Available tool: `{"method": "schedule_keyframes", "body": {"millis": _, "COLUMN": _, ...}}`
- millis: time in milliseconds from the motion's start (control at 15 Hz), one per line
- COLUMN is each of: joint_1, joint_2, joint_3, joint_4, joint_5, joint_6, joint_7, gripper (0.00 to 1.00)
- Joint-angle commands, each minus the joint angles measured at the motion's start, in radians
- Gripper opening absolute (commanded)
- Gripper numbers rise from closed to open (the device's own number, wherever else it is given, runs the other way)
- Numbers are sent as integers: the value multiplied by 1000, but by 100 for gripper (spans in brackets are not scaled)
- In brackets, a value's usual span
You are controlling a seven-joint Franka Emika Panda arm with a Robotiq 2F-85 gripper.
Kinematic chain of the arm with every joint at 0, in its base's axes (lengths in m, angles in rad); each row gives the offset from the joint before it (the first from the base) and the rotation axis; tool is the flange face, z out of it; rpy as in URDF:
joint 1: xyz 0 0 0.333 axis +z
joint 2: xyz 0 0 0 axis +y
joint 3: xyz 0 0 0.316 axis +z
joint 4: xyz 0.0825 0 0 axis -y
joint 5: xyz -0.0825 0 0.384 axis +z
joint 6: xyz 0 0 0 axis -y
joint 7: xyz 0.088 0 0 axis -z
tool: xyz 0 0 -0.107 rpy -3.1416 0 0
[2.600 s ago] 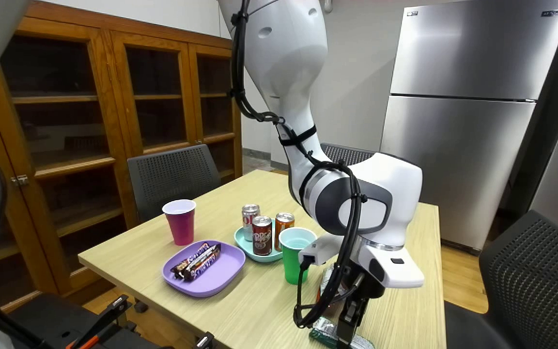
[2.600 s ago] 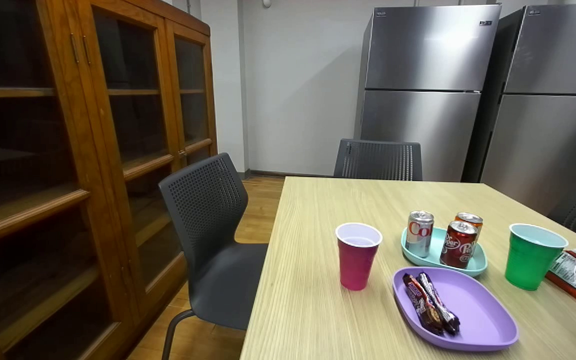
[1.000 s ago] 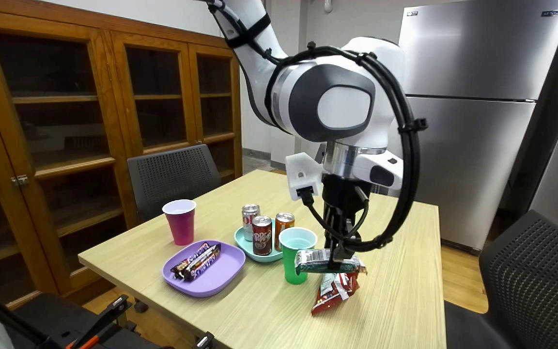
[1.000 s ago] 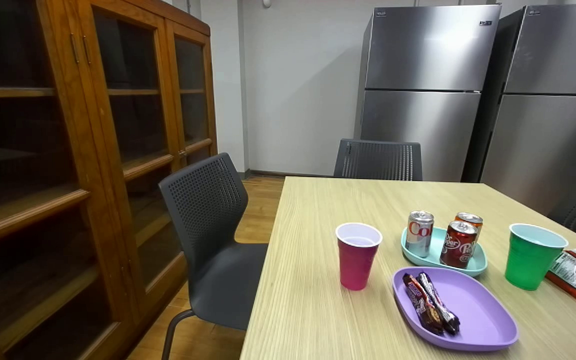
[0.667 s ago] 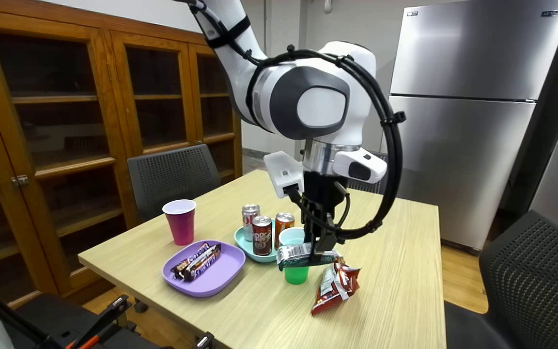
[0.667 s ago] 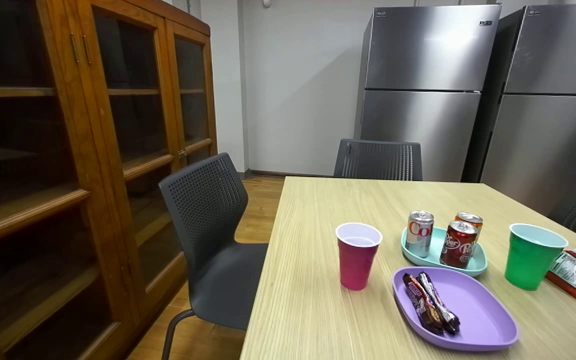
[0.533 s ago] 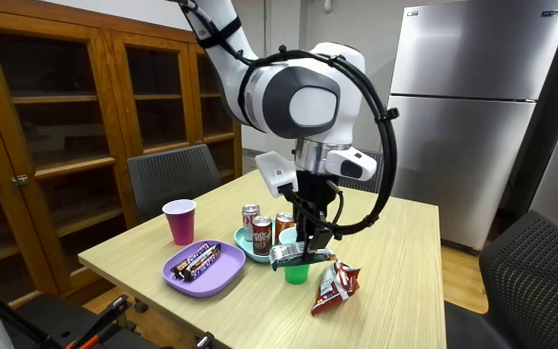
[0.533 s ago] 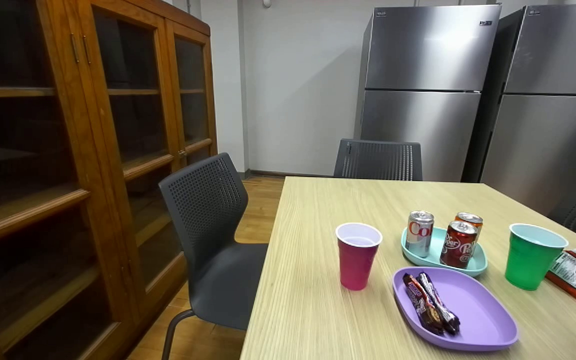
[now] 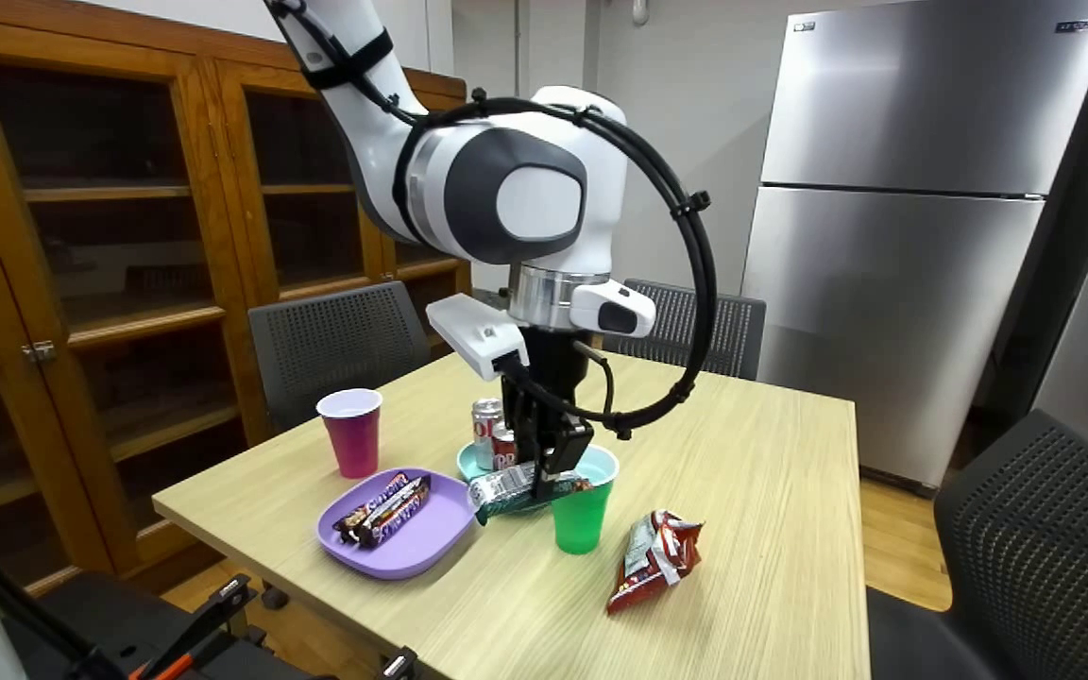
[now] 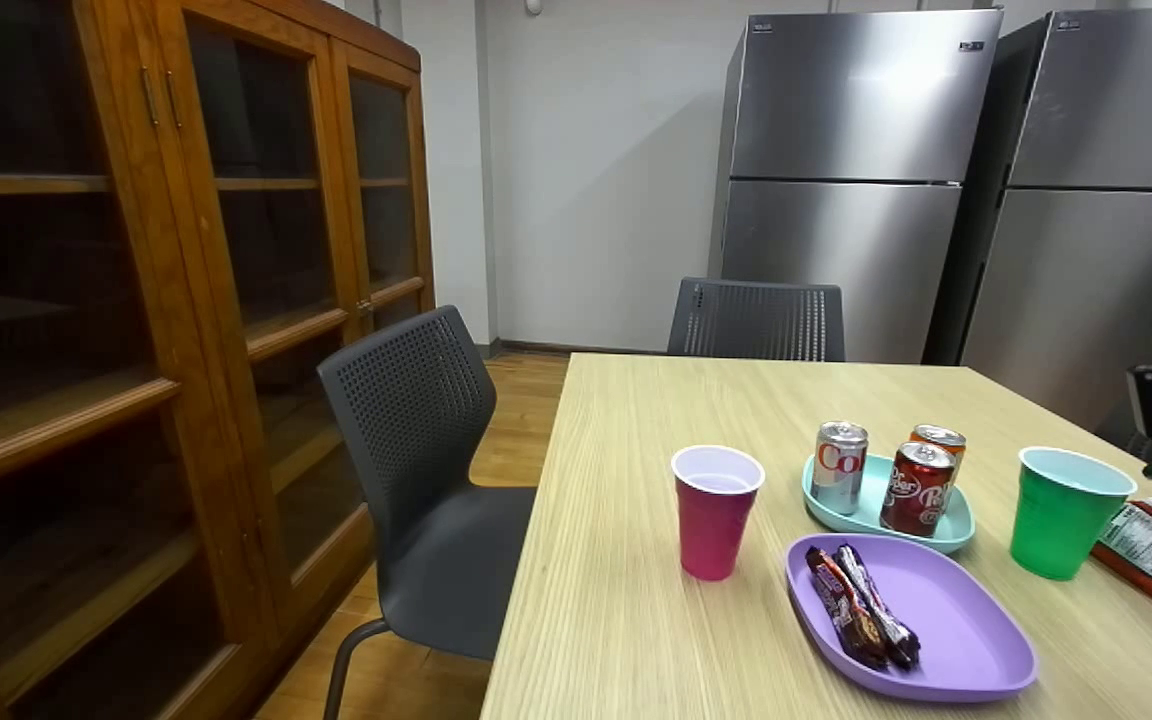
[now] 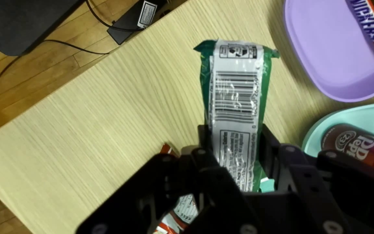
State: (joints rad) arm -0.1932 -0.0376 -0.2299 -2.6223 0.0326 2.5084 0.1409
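Note:
My gripper (image 11: 234,138) is shut on a bar in a green and silver wrapper (image 11: 235,87), one finger against each long side. In an exterior view the held bar (image 9: 503,486) hangs above the table, its free end near the right rim of the purple plate (image 9: 445,519). Two dark-wrapped Snickers bars (image 9: 383,510) lie on that plate. Just right of the held bar stands a green cup (image 9: 584,524). Behind the gripper, a teal plate (image 10: 956,535) carries three cans, among them a Dr Pepper can (image 10: 916,490); the gripper partly hides them in an exterior view.
A red snack bag (image 9: 657,562) lies on the table, right of the green cup. A pink cup (image 9: 352,444) stands beyond the purple plate. Chairs ring the table, such as a dark chair (image 10: 416,440) on the left. The table's edge shows in the wrist view.
The green bar has been lifted off the table. It has travelled left with the gripper, past the red bag and green cup, to near the purple plate. The other objects have stayed put.

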Motion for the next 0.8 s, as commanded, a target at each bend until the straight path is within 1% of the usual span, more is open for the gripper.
{"method": "schedule_keyframes", "body": {"millis": 0, "joint_1": 20, "joint_2": -77, "joint_3": 37, "joint_4": -72, "joint_5": -15, "joint_6": 21, "joint_7": -66, "gripper": 13}}
{"method": "schedule_keyframes", "body": {"millis": 333, "joint_1": 67, "joint_2": -81, "joint_3": 77, "joint_4": -112, "joint_5": 10, "joint_6": 48, "joint_7": -159, "gripper": 13}}
{"method": "schedule_keyframes", "body": {"millis": 733, "joint_1": 119, "joint_2": -53, "joint_3": 107, "joint_4": -129, "joint_5": 35, "joint_6": 74, "joint_7": -269, "gripper": 13}}
